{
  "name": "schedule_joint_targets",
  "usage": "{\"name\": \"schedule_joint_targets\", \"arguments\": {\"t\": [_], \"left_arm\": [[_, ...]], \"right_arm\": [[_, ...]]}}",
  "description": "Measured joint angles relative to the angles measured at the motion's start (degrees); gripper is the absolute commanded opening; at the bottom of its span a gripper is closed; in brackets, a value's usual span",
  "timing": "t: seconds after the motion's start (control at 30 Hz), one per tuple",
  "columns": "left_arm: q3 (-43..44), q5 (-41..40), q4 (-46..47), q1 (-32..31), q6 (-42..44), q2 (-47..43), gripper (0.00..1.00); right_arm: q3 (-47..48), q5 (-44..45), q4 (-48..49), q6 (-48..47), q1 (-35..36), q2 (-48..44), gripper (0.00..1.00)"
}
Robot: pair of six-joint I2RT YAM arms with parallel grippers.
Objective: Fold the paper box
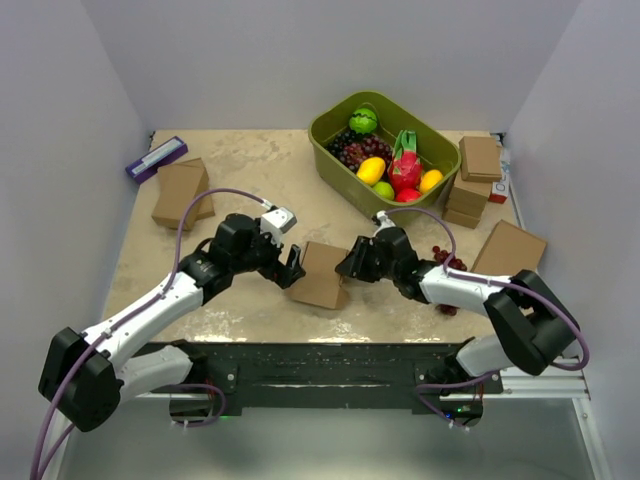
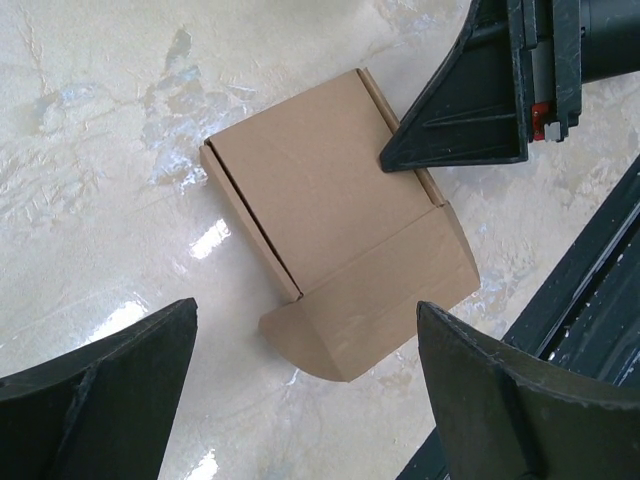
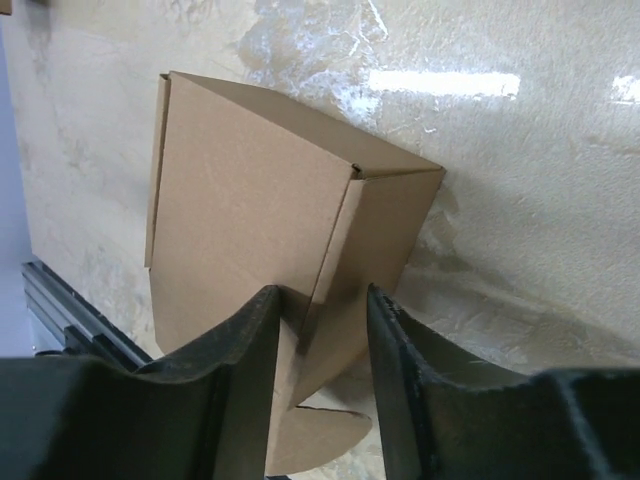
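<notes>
1. The left gripper (image 1: 291, 266) is released. Its black fingers (image 2: 100, 390) stand wide apart above the table at the left side of the box and hold nothing.
2. The right gripper (image 1: 350, 264) has its fingers (image 3: 230, 390) set a narrow gap apart, with the tips at the box's right edge. A corner crease of the box lies in that gap. Whether the fingers are clamped on the cardboard cannot be determined.
3. The paper box (image 1: 320, 275) rests on the table (image 1: 250, 310) between the two grippers, near the front edge and about mid-width.
4. The box is plain brown matte cardboard, folded into a shallow rectangular form with sharp creases. The top panel lies flat. One flap (image 2: 340, 345) with rounded corners projects from the near end and lies on the table.
5. The table surface is beige and mottled, and it is glossy with white glare patches.
6. A flat brown box (image 1: 510, 250) lies to the right. Small dark-red berries (image 1: 443, 256) lie beside the right arm.
7. Stacked brown boxes (image 1: 475, 180) stand at the far right. More brown boxes (image 1: 180, 192) lie at the far left, next to a purple oblong item (image 1: 155, 158).
8. An olive-green plastic tub (image 1: 325, 140) at the far centre holds assorted fruit.
9. Pale grey walls (image 1: 300, 60) enclose the table on three sides.
</notes>
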Motion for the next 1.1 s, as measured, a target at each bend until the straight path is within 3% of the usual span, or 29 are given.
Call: {"name": "schedule_joint_targets", "arguments": {"t": [0.1,0.3,0.5,0.73,1.1], "left_arm": [[-0.02,0.44,0.02,0.00,0.09,0.00,0.95],[-0.07,1.25,0.13,0.00,-0.76,0.00,0.96],[-2.71,-0.55,2.25,0.02,-7.93,-1.40,1.00],[-13.44,-5.68,13.92,0.79,-22.69,-6.84,1.00],[-17.18,-3.26,30.34,3.02,-38.27,4.44,1.00]], "right_arm": [[-0.24,-0.33,1.38,0.42,-0.15,0.00,0.16],[-0.55,-0.35,3.15,1.01,-1.14,0.02,0.00],[-1.29,-0.24,2.71,0.94,-1.79,-1.18,0.00],[-1.33,-0.09,-0.94,0.26,-1.95,-3.45,0.00],[-3.23,-1.22,-2.56,-0.63,-1.95,-6.64,0.00]]}}
